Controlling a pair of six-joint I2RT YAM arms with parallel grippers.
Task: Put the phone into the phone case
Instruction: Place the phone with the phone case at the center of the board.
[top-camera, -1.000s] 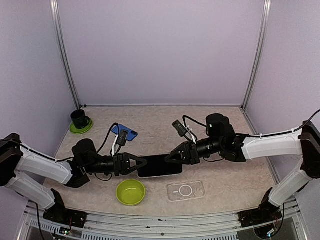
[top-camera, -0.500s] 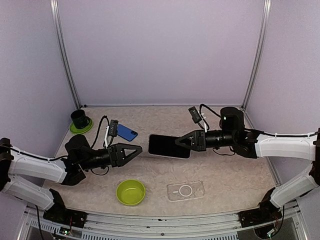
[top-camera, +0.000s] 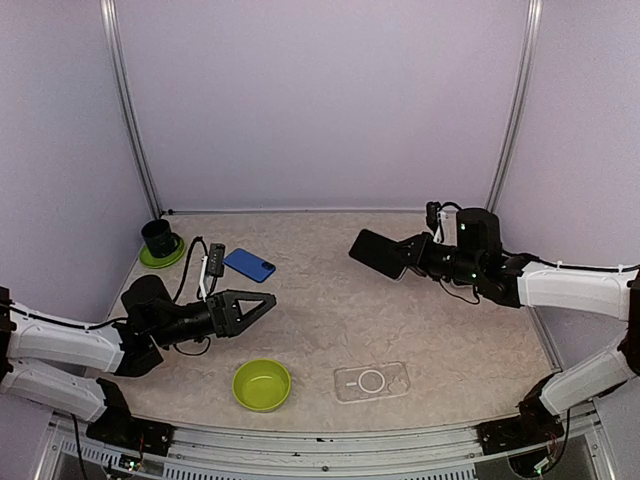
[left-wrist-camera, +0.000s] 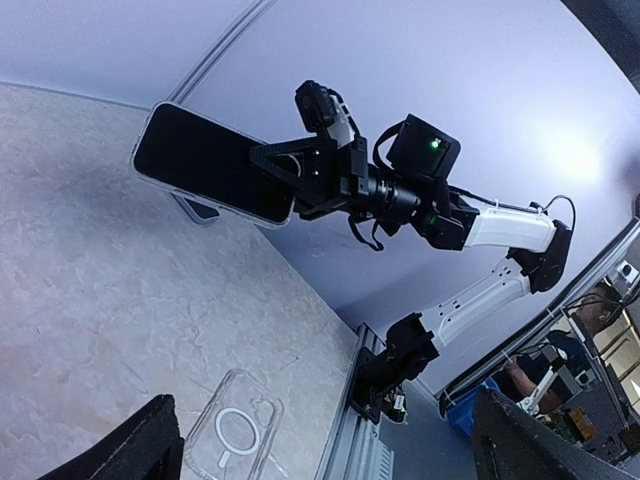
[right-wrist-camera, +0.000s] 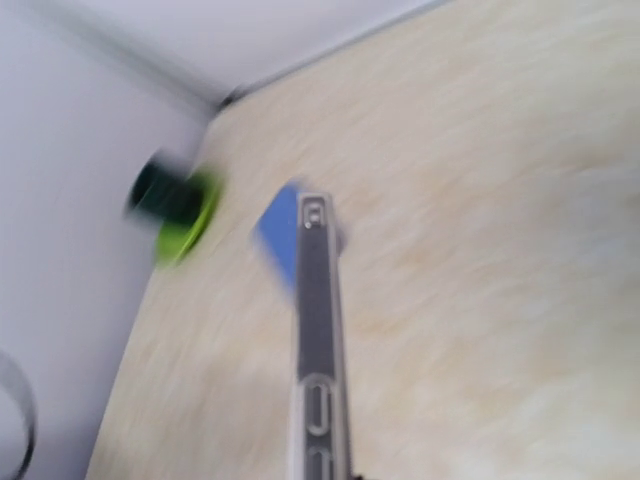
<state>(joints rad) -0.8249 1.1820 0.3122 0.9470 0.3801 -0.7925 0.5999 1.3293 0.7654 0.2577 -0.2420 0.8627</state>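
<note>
Dark-screened phone (top-camera: 380, 253) (pale-rimmed) aloft, right fingers (top-camera: 413, 246) clamping it, left fingers (top-camera: 248, 297) spread wide

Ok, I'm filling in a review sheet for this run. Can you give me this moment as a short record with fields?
phone: in the air, tilted, screen dark
right jaws: shut on one end of the phone
left jaws: open, empty, high over the table
clear phone case: flat on the table near the front edge, empty
other items: green bowl; blue phone-shaped item; black cup on a green saucer, far left corner
task state: phone not yet in the case
</note>
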